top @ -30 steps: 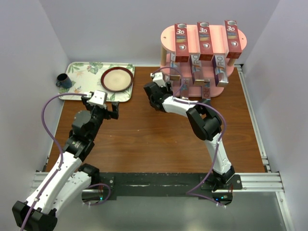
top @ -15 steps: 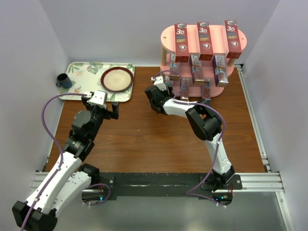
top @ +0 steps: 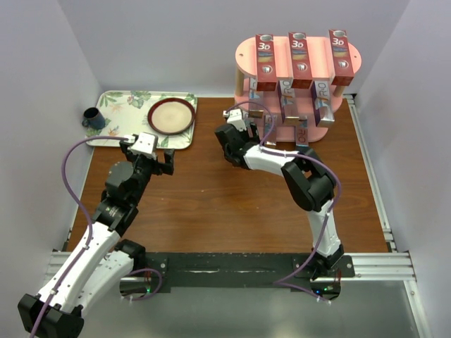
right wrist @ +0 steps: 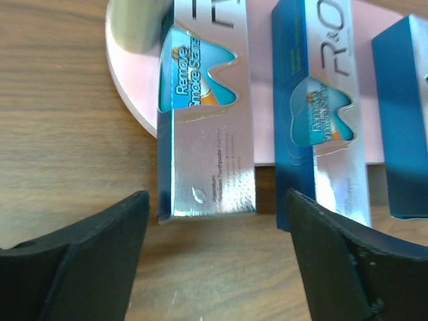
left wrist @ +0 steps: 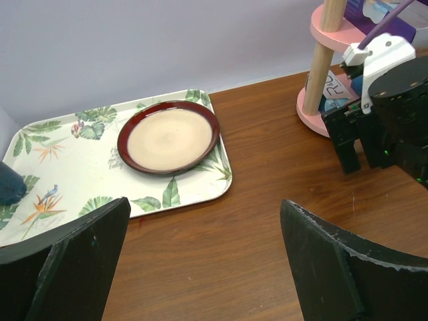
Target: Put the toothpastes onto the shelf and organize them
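A brown wooden table (top: 211, 204) sits between pale lilac walls, with the pink three-tier shelf (top: 243, 55) at its far right corner. Three red 3D cartons (top: 266, 62) lie side by side across the top board, and silver-white cartons (top: 287, 98) lie on the middle one. They sit just as they did a second ago. The right gripper (right wrist: 217, 198) is at the left end of the bottom board. Its fingers stand apart on either side of a silver-and-teal carton (right wrist: 207, 134), with a gap on each side and nothing clamped. That carton lies flat, its near end jutting past the pink rim over the wood. A second silver-and-blue carton (right wrist: 321, 114) lies beside it, and a plain blue one (right wrist: 401, 114) lies further right. Compared with a second ago, the right arm's elbow has swung to the right and nearer the bases, and its wrist sits slightly closer to the shelf. The left gripper (left wrist: 204, 214) has not moved. It hangs over the table just short of the floral tray (left wrist: 67, 167), jaws wide apart and empty. The tray holds a red-rimmed plate (left wrist: 168, 136) and a dark mug (top: 92, 117).
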